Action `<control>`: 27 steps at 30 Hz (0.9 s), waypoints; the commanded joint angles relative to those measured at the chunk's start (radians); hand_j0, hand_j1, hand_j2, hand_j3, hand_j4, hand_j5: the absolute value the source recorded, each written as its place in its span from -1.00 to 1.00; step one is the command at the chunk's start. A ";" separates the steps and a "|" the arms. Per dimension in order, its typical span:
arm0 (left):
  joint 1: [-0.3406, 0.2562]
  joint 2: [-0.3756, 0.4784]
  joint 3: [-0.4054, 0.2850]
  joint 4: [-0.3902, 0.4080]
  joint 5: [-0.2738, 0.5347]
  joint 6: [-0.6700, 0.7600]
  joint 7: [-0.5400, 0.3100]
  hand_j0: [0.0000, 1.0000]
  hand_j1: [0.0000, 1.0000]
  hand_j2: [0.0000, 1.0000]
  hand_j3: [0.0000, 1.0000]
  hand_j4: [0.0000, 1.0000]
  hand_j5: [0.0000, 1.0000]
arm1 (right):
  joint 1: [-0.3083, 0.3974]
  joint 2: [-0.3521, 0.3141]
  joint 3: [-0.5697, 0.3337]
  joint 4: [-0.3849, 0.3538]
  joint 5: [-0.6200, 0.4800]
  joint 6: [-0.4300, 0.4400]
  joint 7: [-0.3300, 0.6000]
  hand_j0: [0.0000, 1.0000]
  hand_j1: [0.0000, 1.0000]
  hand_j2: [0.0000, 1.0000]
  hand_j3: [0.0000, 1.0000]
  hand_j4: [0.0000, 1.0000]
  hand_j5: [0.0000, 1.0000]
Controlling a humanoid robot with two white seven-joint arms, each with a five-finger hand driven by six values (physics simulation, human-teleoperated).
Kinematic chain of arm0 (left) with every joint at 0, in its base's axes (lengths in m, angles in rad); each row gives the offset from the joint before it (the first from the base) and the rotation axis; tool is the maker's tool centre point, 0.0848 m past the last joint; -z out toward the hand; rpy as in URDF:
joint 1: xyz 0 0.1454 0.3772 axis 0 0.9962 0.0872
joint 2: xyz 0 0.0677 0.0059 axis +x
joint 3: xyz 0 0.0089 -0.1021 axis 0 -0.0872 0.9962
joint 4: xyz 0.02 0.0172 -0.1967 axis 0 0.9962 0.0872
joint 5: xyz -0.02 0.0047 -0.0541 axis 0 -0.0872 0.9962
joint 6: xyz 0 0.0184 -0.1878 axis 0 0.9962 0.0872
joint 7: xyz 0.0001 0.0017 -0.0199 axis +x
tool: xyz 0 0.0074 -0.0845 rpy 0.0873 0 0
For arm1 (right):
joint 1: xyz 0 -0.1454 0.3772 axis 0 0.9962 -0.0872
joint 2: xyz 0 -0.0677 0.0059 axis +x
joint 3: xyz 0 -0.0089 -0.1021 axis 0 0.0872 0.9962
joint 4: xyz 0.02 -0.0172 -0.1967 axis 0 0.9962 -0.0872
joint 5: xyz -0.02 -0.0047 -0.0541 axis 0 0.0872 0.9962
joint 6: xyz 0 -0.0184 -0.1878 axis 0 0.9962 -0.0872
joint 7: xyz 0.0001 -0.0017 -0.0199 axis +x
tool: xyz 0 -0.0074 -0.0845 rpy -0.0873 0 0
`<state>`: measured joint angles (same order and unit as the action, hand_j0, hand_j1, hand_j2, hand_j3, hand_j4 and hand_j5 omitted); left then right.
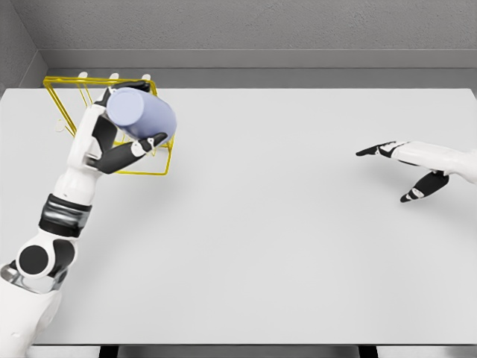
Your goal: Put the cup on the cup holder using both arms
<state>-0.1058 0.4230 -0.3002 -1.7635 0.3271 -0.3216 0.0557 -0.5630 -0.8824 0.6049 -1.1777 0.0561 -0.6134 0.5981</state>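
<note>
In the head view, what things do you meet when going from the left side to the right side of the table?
Left hand holding the lavender cup in front of the yellow cup holder → bare white table → right hand, fingers spread, holding nothing.

Cup holder (160, 165) far left on table (283, 246); cup (141, 114) before it in left hand (112, 145); right hand (406, 168) far right.

Wide pale grey table (283, 246) filling nearly the whole view, matte and evenly lit, without hard shadows. Toward 12 o'clock, a rough grey back wall (261, 26) with a darker band along its base. At 10 o'clock, a grey side wall (15, 45) meeting it in a corner. At 6 o'clock, dark gaps below the table's near edge.
</note>
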 commanded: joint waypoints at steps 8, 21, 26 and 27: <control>-0.009 0.005 0.015 0.001 0.001 0.070 -0.002 0.32 0.32 0.32 0.32 0.32 0.32 | -0.002 0.000 0.004 0.006 -0.007 0.002 0.000 1.00 1.00 1.00 1.00 1.00 1.00; -0.011 0.007 0.046 0.001 0.006 0.110 -0.004 0.32 0.32 0.32 0.32 0.32 0.32 | -0.015 0.019 0.015 0.010 -0.007 0.002 0.002 1.00 1.00 1.00 1.00 1.00 1.00; -0.012 0.007 0.058 0.001 0.006 0.122 -0.004 0.32 0.32 0.32 0.32 0.32 0.32 | -0.015 0.019 0.015 0.010 -0.007 0.002 0.002 1.00 1.00 1.00 1.00 1.00 1.00; -0.012 0.007 0.058 0.001 0.007 0.122 -0.004 0.32 0.32 0.32 0.32 0.32 0.32 | -0.015 0.019 0.016 0.010 -0.007 0.002 0.002 1.00 1.00 1.00 1.00 1.00 1.00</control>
<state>-0.1181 0.4289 -0.2471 -1.7619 0.3324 -0.2025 0.0520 -0.5783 -0.8630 0.6211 -1.1667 0.0561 -0.6134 0.6001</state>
